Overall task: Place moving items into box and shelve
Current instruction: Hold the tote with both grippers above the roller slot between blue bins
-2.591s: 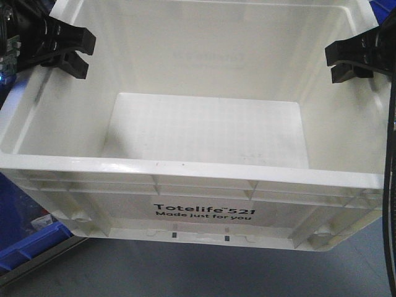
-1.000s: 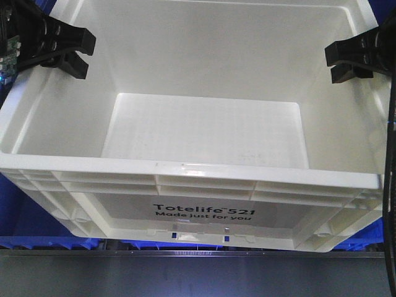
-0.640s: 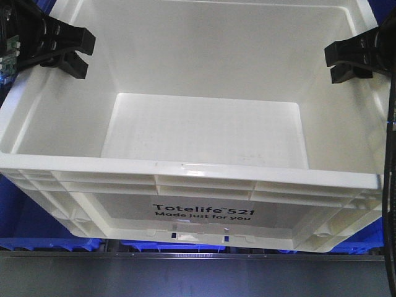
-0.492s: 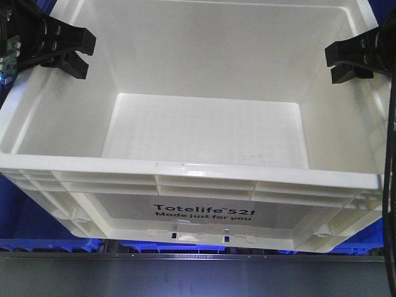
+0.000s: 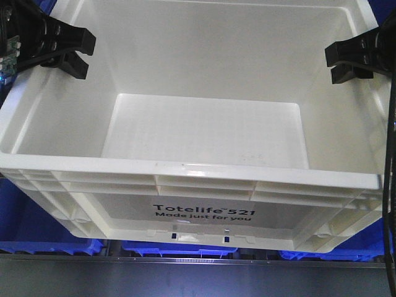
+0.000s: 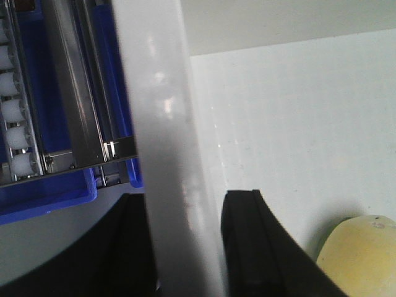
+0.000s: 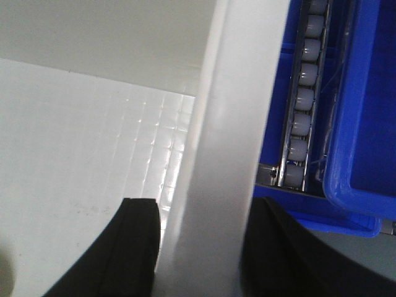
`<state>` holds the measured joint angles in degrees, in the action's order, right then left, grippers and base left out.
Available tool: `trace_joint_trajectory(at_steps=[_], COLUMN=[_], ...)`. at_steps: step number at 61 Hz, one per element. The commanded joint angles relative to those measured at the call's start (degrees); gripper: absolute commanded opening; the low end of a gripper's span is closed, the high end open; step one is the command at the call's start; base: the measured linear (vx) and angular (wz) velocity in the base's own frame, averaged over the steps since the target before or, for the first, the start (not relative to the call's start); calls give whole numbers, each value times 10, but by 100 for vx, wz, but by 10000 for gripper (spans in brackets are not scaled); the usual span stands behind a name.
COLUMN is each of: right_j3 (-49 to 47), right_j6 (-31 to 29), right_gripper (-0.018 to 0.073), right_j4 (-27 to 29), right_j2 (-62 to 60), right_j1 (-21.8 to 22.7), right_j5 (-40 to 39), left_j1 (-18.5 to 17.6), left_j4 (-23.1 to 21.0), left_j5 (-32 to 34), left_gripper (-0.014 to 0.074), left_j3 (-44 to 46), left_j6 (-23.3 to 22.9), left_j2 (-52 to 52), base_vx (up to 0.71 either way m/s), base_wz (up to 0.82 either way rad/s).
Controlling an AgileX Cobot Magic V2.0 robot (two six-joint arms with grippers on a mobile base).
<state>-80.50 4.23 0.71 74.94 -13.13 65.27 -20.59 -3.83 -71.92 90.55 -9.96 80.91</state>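
Squarely between left fingers (image 6: 263,247), box rim (image 6: 162,142).

Pale yellowish ball (image 6: 364,255) cut by frame corner — box (image 5: 185,168) far rim cropped at top edge.

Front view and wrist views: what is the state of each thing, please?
box, open-topped, gripped at both side walls.
left gripper, fingers shut on the left wall.
right gripper, fingers shut on the right wall.
pale ball, lying inside the box.
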Motion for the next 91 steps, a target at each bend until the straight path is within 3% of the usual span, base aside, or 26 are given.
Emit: trace_joint_trajectory(at_steps=[1, 91], right_j3=[-25, -25], right_j6=[9, 9], right_gripper=[-6, -6], right_j4=[-7, -7], right_j2=[-19, -19], right_j1=[1, 1], right_j5=[-51, -51], left_j1=[-4, -4], left_j4=[-34, -34], left_j5=[60, 60], left_gripper=[-4, -4], left_j3=[28, 28], left_j6=[7, 7], left_j2=[-31, -31], base_vx=[7, 6], base_wz=[4, 1])
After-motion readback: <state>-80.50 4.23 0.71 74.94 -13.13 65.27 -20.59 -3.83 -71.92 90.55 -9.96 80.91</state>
